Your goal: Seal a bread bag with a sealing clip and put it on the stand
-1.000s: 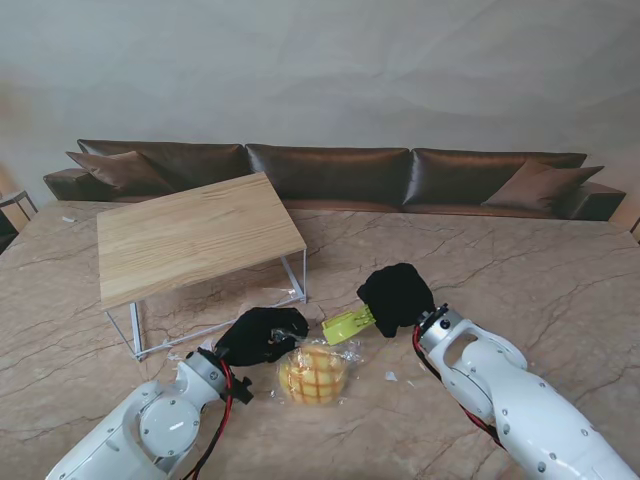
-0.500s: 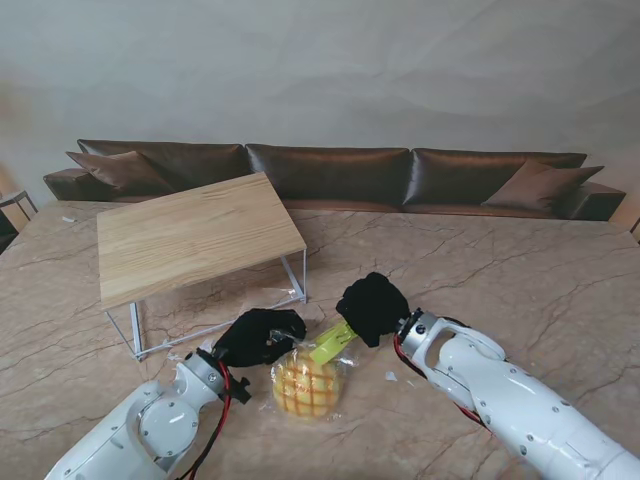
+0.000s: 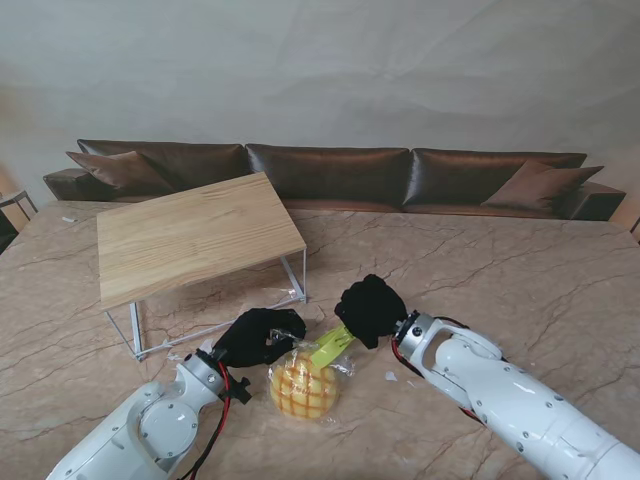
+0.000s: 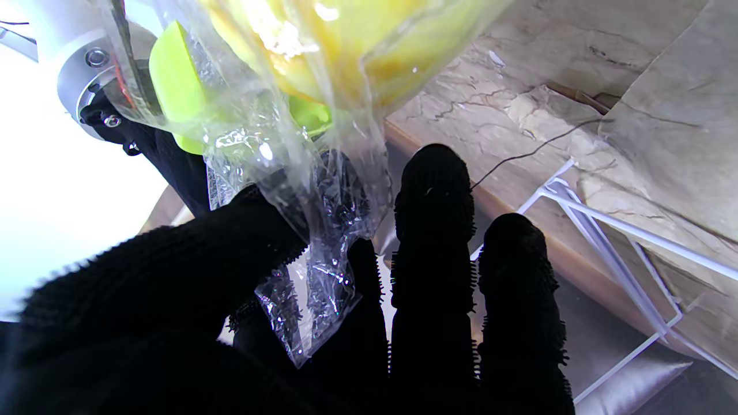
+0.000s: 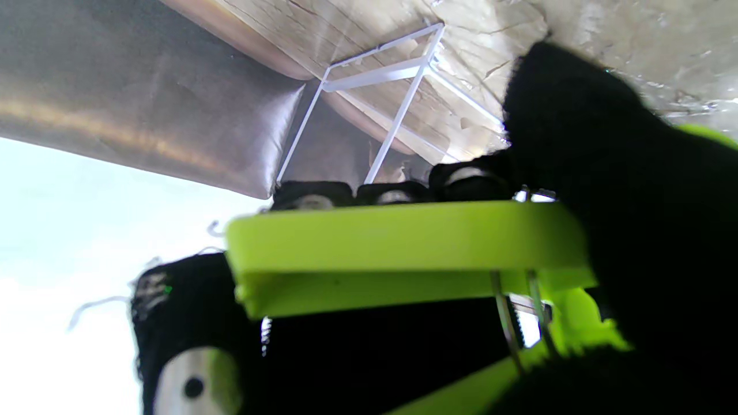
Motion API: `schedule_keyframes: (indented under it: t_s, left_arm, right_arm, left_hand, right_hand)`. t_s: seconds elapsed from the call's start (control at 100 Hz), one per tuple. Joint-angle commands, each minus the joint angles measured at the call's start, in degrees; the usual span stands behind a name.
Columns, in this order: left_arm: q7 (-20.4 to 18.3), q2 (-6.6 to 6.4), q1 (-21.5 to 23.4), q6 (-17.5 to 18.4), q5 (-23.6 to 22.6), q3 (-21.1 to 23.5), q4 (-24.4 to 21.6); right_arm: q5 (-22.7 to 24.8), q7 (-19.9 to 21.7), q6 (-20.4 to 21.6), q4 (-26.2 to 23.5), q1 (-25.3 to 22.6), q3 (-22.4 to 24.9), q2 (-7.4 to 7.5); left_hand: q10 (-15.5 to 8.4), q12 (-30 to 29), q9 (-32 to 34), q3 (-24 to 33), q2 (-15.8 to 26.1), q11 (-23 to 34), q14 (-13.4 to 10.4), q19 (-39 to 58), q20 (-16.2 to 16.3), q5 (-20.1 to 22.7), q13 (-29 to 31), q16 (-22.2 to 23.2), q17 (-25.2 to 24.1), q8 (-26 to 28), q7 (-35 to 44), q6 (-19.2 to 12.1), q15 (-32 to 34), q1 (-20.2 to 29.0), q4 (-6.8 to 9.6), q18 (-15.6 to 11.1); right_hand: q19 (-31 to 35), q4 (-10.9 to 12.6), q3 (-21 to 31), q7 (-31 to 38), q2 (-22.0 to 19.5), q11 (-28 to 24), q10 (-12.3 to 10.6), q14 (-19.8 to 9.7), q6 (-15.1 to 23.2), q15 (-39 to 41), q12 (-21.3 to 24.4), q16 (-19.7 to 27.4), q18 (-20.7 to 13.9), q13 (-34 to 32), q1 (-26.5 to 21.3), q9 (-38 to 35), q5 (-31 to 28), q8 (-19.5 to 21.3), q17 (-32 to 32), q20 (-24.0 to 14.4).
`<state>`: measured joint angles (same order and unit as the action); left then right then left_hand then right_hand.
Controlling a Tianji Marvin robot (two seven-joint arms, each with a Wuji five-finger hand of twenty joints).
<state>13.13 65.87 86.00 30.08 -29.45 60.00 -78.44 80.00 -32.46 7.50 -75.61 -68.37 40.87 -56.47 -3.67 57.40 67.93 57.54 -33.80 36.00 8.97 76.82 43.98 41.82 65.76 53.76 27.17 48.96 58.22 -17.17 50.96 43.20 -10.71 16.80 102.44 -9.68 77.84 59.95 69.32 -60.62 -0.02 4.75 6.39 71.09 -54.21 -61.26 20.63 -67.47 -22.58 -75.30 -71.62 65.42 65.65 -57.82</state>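
Stand view: the bag (image 3: pixel 303 385) hangs near me at six o'clock, its neck pinched in the left hand (image 3: pixel 258 336); the right hand (image 3: pixel 371 309) grips the clip (image 3: pixel 331 348). Left wrist: film (image 4: pixel 314 230) crumples softly, slippery. Right wrist: clip (image 5: pixel 403 253) gapes; hold the neck, not the bread.

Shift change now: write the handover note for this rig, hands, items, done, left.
Left hand: shut on the bag, pinching its twisted neck; the bread hangs nearer to me than the hand.
Right hand: shut on the green clip, its tip at the bag's neck. In the right wrist view the clip's arms stand apart.
Stand: wooden top, wire legs, to the left and farther from me, nothing on it.
Done: bag and clip both picked up and brought together.
Left: confirm the clip closes on the neck (cannot tell if it bites yet), release it, then set the bag on the stand.
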Motion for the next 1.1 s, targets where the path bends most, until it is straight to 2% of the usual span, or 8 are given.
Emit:
schedule_keyframes:
  t_s: [0.0,0.36,0.56,0.63,0.69,0.96,1.01,1.09]
  left_arm:
    - [0.2,0.43,0.2,0.0,0.2,-0.2,-0.2]
    - [1.5,0.79,0.2,0.2,0.2,-0.8,0.1]
    - [1.7,0.78,0.5,-0.2,0.0,-0.7,-0.2]
    - [1.8,0.80,0.5,-0.4,0.0,-0.6,-0.2]
    - [1.8,0.80,0.6,-0.6,0.0,-0.6,-0.2]
    - [1.9,0.77,0.8,-0.9,-0.1,-0.3,-0.4]
    - [1.9,0.76,0.8,-1.0,-0.2,-0.2,-0.5]
    - [1.9,0.74,0.9,-1.1,-0.2,0.0,-0.5]
  right_arm:
    - [0.0,0.0,-0.2,0.0,0.4,-0.4,-0.36]
    - [-2.8,2.2,-5.0,-0.2,-0.3,-2.5,-1.67]
    - [-1.1,2.9,-5.4,-1.6,-0.7,-2.5,-1.21]
    - [-0.8,3.1,-5.4,-2.2,-1.3,-2.1,-1.14]
    - [-0.3,3.0,-5.4,-2.6,-1.6,-1.9,-1.03]
    - [-0.3,3.4,-4.3,-4.3,-4.0,1.0,-1.08]
    - [-0.3,3.7,-4.0,-4.6,-4.6,1.6,-1.06]
    - [0.0,4.4,-3.6,-5.5,-5.7,2.8,-0.99]
  left_hand:
    - [-6.7,1.3,1.5,-0.3,5.1,5.5,0.0,2.0,1.2,1.6,-0.1,1.1,-0.4,3.5,4.9,-1.8,1.4,2.7,2.58,0.6]
    - [-6.6,1.2,1.5,-0.3,5.2,5.7,0.2,2.1,1.5,1.6,-0.2,1.2,-0.4,3.9,4.8,-1.6,1.5,2.7,2.52,0.7]
    - [-6.6,1.1,1.5,-0.3,5.0,5.7,0.2,2.2,1.6,1.7,0.0,1.2,-0.2,4.0,4.8,-1.6,1.6,2.6,2.52,0.7]
    - [-6.8,1.1,1.5,-0.3,5.0,5.7,0.2,2.2,1.6,1.6,0.0,1.2,-0.1,4.0,4.7,-1.7,1.6,2.6,2.49,0.6]
    - [-6.7,1.1,1.6,-0.2,5.0,5.7,0.1,2.2,1.6,1.6,0.0,1.2,-0.1,4.0,4.7,-1.7,1.6,2.6,2.47,0.6]
    - [-6.7,1.0,1.4,-0.4,5.0,5.6,0.1,2.2,1.6,1.4,-0.1,1.2,-0.2,3.9,4.7,-1.8,1.6,2.6,2.37,0.6]
    - [-6.6,1.0,1.4,-0.4,5.0,5.6,0.1,2.2,1.6,1.4,-0.1,1.2,-0.2,3.9,4.8,-1.7,1.6,2.7,2.36,0.6]
    - [-6.6,0.9,1.4,-0.4,5.1,5.6,0.2,2.2,1.6,1.4,-0.1,1.1,-0.3,3.8,4.8,-1.7,1.6,2.6,2.35,0.6]
  right_hand:
    - [15.6,0.3,2.7,28.3,-2.4,-27.4,0.6,-4.2,15.2,34.7,-5.2,-7.4,0.2,-7.5,-8.8,-7.6,-5.0,4.1,1.8,-0.5]
    - [14.4,-0.9,1.6,25.5,-2.4,-24.4,-1.7,-5.4,18.0,34.1,-5.1,-5.9,-1.2,-7.6,-4.7,-7.5,-4.5,5.7,1.8,0.1]
    - [9.1,-3.2,1.7,14.7,-0.4,-10.8,-2.9,-5.6,18.2,25.1,-3.8,-2.0,-3.1,-7.7,2.5,-5.4,1.4,5.1,1.4,2.5]
    - [5.6,-12.4,1.0,9.0,1.2,-4.9,-3.6,-6.1,18.1,19.2,-2.8,-0.2,-4.2,-7.7,4.5,1.1,9.6,-3.1,1.0,3.3]
    - [3.5,-14.2,0.7,6.6,1.1,-2.8,-4.3,-6.1,18.5,14.6,-1.1,1.1,-5.5,-7.7,6.0,5.4,14.9,-6.4,0.4,3.8]
    - [1.3,-13.6,-0.5,5.5,-2.7,-2.0,-4.4,-4.1,17.5,6.9,2.6,2.4,-7.1,-7.5,9.6,10.5,20.9,-13.9,-3.0,2.7]
    - [1.0,-11.7,-0.6,5.0,-3.5,-1.3,-4.6,-3.7,16.8,3.9,3.5,3.0,-7.8,-7.5,11.3,11.7,22.2,-15.5,-3.7,2.5]
    - [-2.1,-4.1,-0.7,-2.0,-5.3,2.5,-4.9,-2.5,13.8,-4.9,6.2,4.7,-8.8,-2.7,14.3,17.3,26.8,-19.0,-8.5,2.0]
